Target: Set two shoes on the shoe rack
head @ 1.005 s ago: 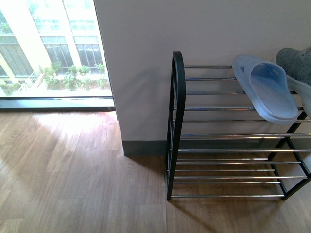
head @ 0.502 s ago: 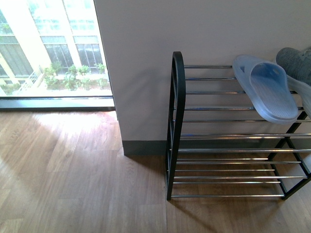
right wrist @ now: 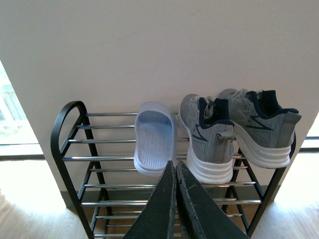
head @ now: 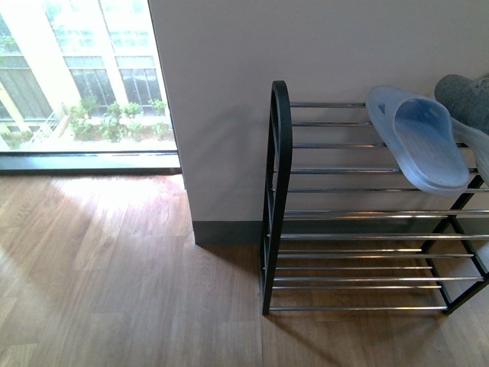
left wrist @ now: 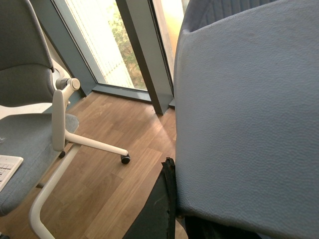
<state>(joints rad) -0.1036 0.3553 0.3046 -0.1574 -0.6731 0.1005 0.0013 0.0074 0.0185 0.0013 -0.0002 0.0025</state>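
Our right gripper (right wrist: 175, 172), fingers pressed together and empty, faces two grey knit sneakers (right wrist: 239, 132) on the black-framed chrome-barred shoe rack (right wrist: 67, 149).

Daylight enters through the window (head: 84, 76), overexposed. The wooden floor (head: 114, 267) shows glare beneath it. Chrome bars (head: 359, 170) glint; all views sharp.

Front view, right edge of the frame: the pale blue slipper (head: 420, 145) and the toe of the grey sneaker (head: 464, 98) beside it are edging a hair further right than half a second and a second ago. In the middle of the frame, the black rounded end of the shoe rack (head: 279, 153) is creeping barely upward. The whole picture is shifting as one, very slightly, with no item moving by itself.
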